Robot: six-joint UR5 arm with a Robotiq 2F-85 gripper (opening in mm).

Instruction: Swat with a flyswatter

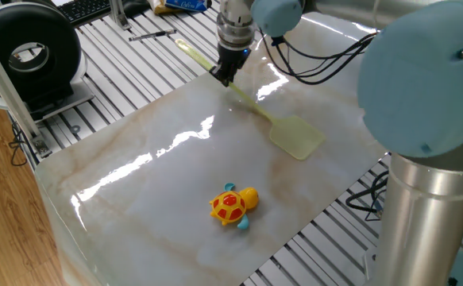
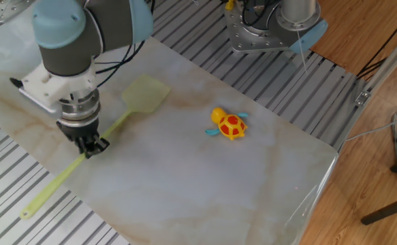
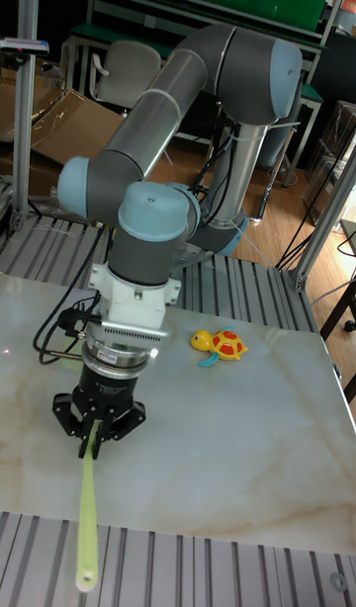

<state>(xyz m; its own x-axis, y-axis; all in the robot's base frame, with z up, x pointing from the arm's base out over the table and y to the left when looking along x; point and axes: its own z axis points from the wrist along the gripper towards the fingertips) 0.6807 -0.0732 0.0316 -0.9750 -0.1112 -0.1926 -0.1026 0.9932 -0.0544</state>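
Note:
My gripper [image 1: 225,73] is shut on the thin handle of the pale yellow-green flyswatter [image 1: 297,137], around mid-handle. In the other fixed view the gripper [image 2: 89,145] holds the flyswatter [image 2: 144,93] with the mesh head pointing to the far side and the handle end trailing past the slab's near edge. The tall fixed view shows the gripper [image 3: 96,431] with the flyswatter handle [image 3: 87,528] hanging out below it; the head is hidden behind the arm. An orange and yellow toy turtle [image 1: 233,205] [image 2: 228,124] [image 3: 222,345] lies on the slab, well apart from the swatter head.
The marble slab [image 1: 136,199] rests on a slatted metal table. A black round device [image 1: 32,52] and a keyboard [image 1: 84,8] sit at the far left. The arm's metal base [image 2: 259,30] and cables [image 1: 318,67] lie beyond the slab.

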